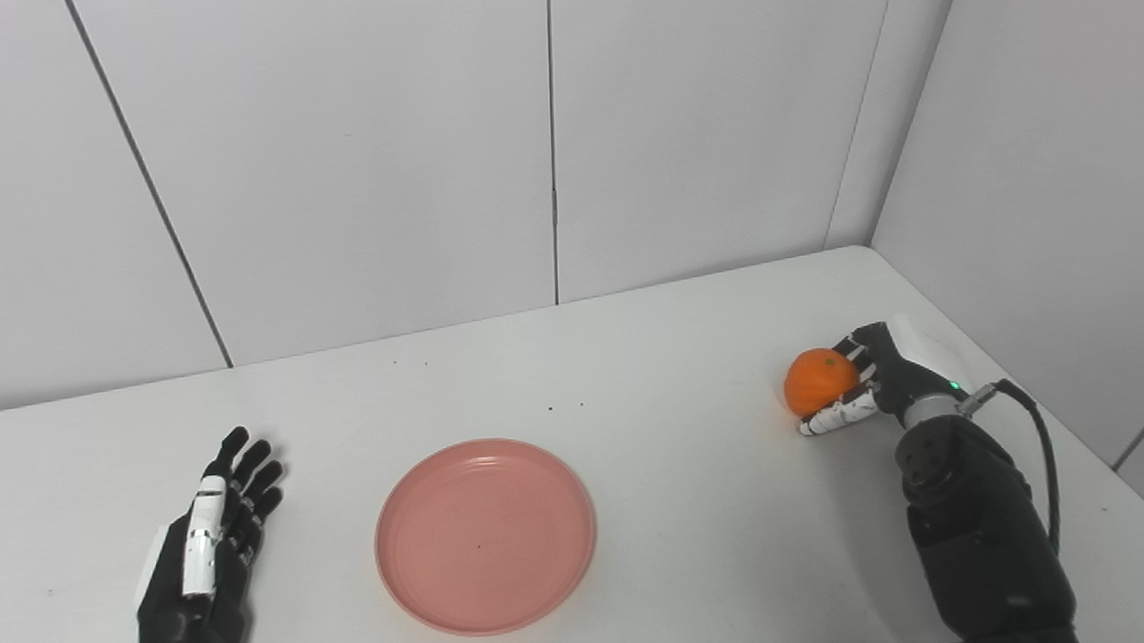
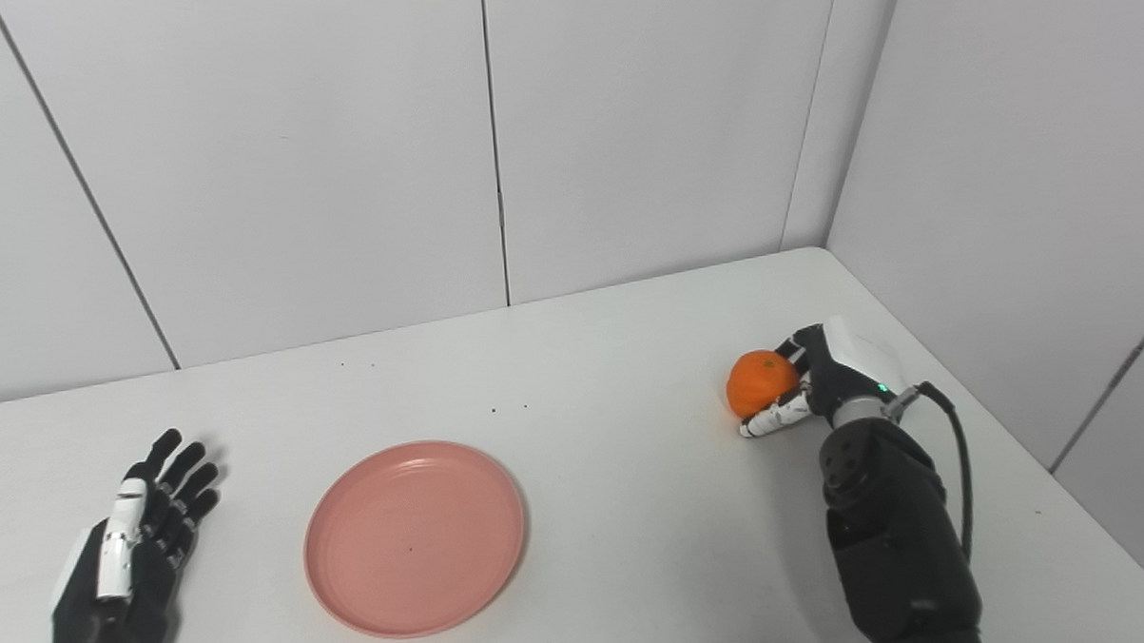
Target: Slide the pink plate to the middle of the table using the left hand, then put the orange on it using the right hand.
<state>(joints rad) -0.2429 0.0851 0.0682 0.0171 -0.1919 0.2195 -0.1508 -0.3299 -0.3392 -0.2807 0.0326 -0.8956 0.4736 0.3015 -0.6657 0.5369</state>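
- The white table (image 1: 630, 357) fills the lower half of both views, with pale wall panels (image 1: 357, 158) behind it and along its right edge.
- The pink plate (image 1: 485, 535) lies flat near the table's near-middle, toward 6 o'clock from the table's centre, and nothing lies in it.
- The left hand (image 1: 209, 548) rests on the table at 9 o'clock from the pink plate, near it but clearly apart from its rim.
- That hand holds nothing; its dark fingers (image 1: 251, 466) are stretched out and spread apart, pointing toward 12 o'clock, palm turned down or inward.
- The orange (image 1: 819, 380) sits at the right side of the table, at about 2 o'clock from the pink plate and well apart from it.
- The right hand (image 1: 869, 378) is wrapped around the orange from its 3 o'clock side, with the black forearm (image 1: 979, 536) coming up from the bottom edge.
- Its fingers (image 1: 837, 417) curl under and behind the fruit, touching it, so the hand is closed on the orange.
- Whether the orange sits on the table or is just lifted off it cannot be told; a faint shadow lies right beneath it.
- A small green light (image 1: 955, 385) shows at the right wrist, and a black cable (image 1: 1043, 448) loops beside the forearm.
- A few tiny dark specks (image 1: 565, 406) dot the table at 12 o'clock from the pink plate.
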